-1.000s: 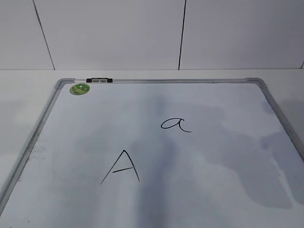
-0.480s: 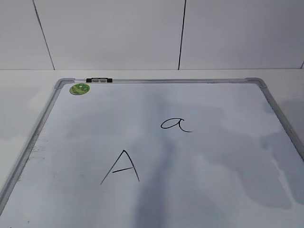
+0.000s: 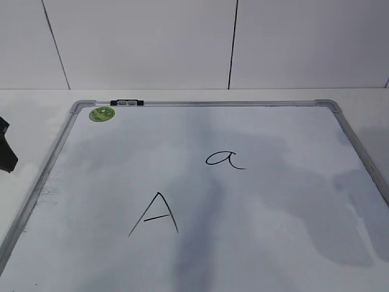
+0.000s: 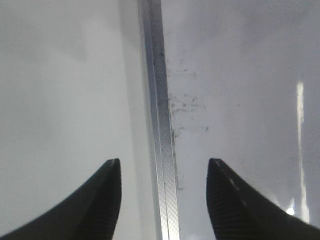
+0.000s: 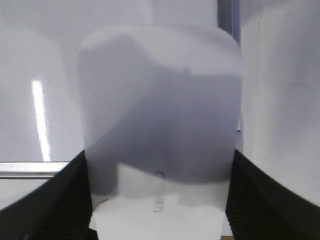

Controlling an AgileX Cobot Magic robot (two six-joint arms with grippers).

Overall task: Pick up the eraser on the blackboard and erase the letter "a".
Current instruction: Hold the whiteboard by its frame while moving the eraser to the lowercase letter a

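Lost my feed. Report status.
Right fingers flank the eraser. Left gripper open, empty, straddling the blackboard frame. Letter "a" unerased, nothing blocking.

- I read this as a bare test-bench or lab setup: plain white panelled wall (image 3: 140, 42) across the top of the frame.
- A white surface (image 3: 36, 109) carries only a blackboard (image 3: 273, 243).

glossy blackboard (image 3: 273, 207), ribbed metal frame (image 4: 162, 165)

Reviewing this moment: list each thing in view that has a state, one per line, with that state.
letter "a": intact, not erased.
capital "A": intact.
eraser: between the right gripper's fingers, gripped.
right gripper: shut on eraser.
left gripper: open, empty, straddling the blackboard frame.
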